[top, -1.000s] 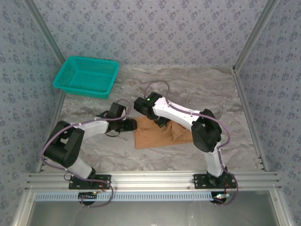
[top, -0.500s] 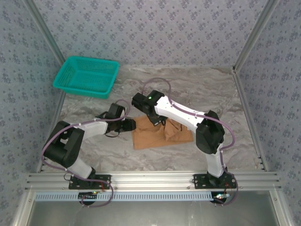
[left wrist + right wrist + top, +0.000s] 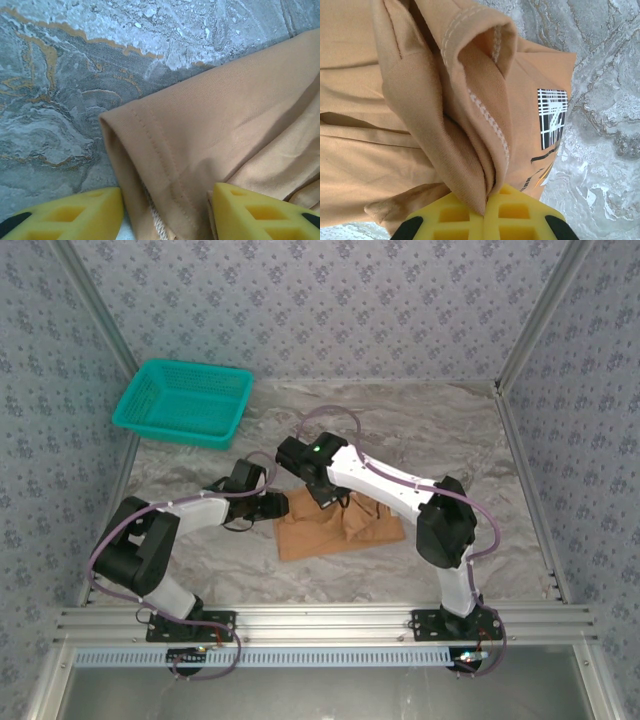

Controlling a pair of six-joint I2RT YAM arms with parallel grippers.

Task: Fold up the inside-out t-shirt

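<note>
Both reach the t-shirt (image 3: 322, 536): right pincer (image 3: 485, 199) pinching a fold, left pincer (image 3: 166, 194) spread astride its hem.

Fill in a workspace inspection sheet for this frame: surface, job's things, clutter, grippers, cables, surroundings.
Surface: marbled grey table, no spills seen.
Job's things: t-shirt bunched mid-table, stitching visible, printed label showing.
Clutter: teal basket at the far left corner, apart from the shirt.
Grippers: left gripper open, jaws astride a hemmed shirt edge; right gripper shut on a pinched fold of the shirt.
Cables: purple cables looped along both arms, no snag seen.
Surroundings: patterned wall panels; aluminium rail at the near edge.
</note>
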